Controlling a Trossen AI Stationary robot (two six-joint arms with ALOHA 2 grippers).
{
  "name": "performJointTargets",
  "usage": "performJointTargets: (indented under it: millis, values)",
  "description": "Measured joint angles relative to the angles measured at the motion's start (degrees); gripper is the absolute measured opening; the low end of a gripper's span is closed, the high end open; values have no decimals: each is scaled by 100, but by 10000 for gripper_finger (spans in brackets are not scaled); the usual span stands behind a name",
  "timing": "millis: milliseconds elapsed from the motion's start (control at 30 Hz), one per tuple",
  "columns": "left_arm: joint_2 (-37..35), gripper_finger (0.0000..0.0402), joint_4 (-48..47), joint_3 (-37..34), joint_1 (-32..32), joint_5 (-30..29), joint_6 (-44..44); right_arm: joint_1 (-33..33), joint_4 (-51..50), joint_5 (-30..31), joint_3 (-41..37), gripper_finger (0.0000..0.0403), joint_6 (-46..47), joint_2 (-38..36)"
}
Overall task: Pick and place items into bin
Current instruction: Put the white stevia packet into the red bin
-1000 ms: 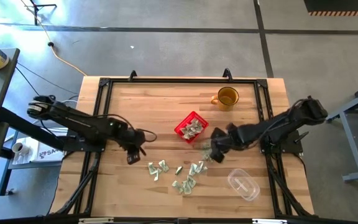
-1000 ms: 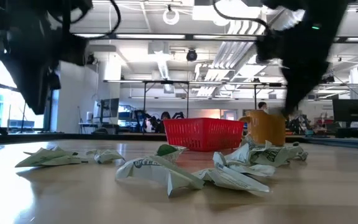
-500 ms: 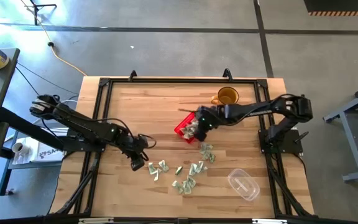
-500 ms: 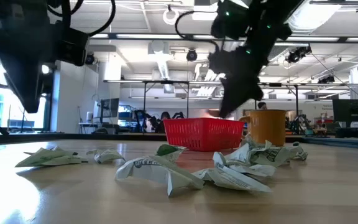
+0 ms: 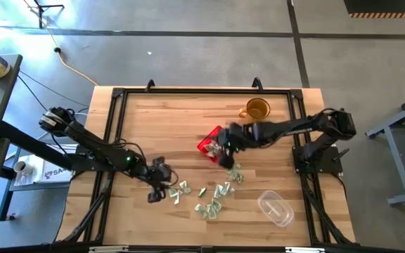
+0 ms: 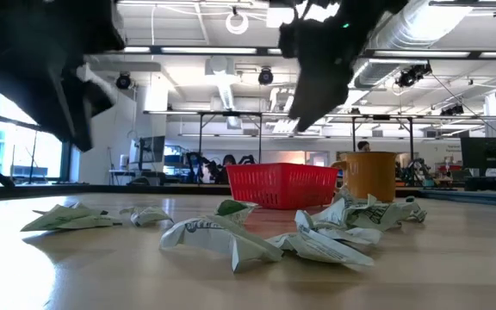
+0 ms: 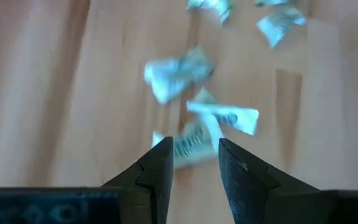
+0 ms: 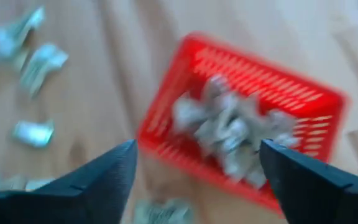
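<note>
two dark arms reach in over the wooden bench [image 5: 188, 119], one from each side. the red bin [image 5: 209, 143] sits near the bench's middle, partly under the right arm, with a heap of pale wrapped pieces inside it [image 8: 235, 127]. an amber mug [image 5: 256, 109] stands beyond the bin toward the far edge, and a clear plastic container [image 5: 275, 209] lies near the front right corner. the right end effector [image 5: 225, 146] hangs above the bin, its fingers spread wide and holding nothing. the left end effector [image 7: 191, 163] is low at the left end of the scattered items [image 5: 213, 195], fingers parted a little with one wrapped piece [image 7: 188, 146] on the bench below the tips. the other items lie loose on the bench in front of the bin.
</note>
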Motion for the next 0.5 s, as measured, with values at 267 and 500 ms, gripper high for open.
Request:
performJointTargets:
  millis: [267,500]
  values:
    - [642,163,364,4,26,515,2990,732,-964,179,-13,378,733,0]
    - [1232,163,485,63,28,359,3843,1236,-1301,398,-15,379,1497,-2]
